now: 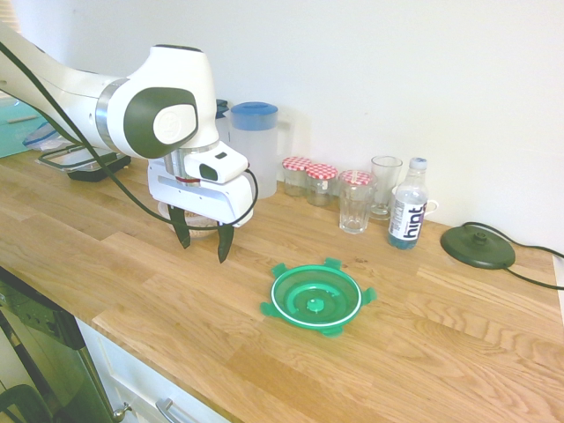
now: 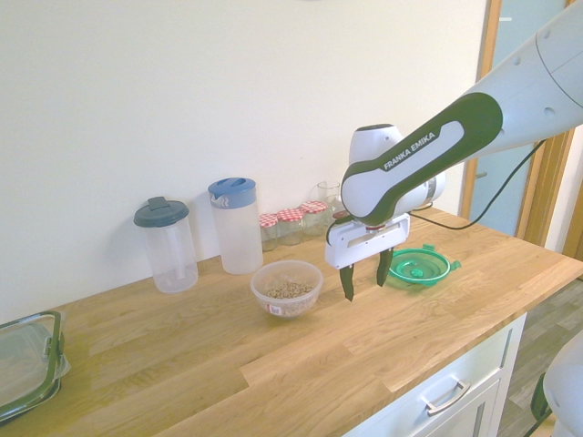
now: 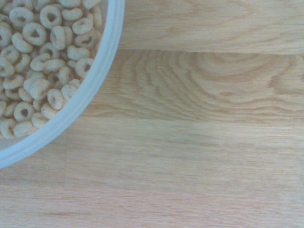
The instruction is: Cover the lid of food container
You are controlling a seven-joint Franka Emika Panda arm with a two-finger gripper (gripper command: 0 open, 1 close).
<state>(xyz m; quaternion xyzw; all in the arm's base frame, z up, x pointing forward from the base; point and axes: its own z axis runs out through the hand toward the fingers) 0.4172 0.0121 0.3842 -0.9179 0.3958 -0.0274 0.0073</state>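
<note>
The round green lid point(image 1: 316, 300) with a white ring lies flat on the wooden counter point(image 1: 441, 352), also seen as the lid point(image 2: 418, 267) past the arm. The food container point(image 2: 287, 288), a small translucent plastic bowl of beige cereal rings, stands on the counter; in the first exterior view it is mostly hidden behind the gripper. Its rim and cereal fill a corner of the wrist view as the food container point(image 3: 42, 76). My gripper point(image 1: 204, 241) hangs open above the counter between bowl and lid, nothing between its fingers; it appears again as the gripper point(image 2: 366, 279).
A blue-lidded jug point(image 1: 254, 145), red-checked jars point(image 1: 308, 179), glasses point(image 1: 356, 201), a water bottle point(image 1: 408, 207) and a dark corded disc point(image 1: 478, 246) line the wall. A grey-lidded jug point(image 2: 165, 243) and a rectangular container point(image 2: 27, 362) stand further along. The counter's front edge is near.
</note>
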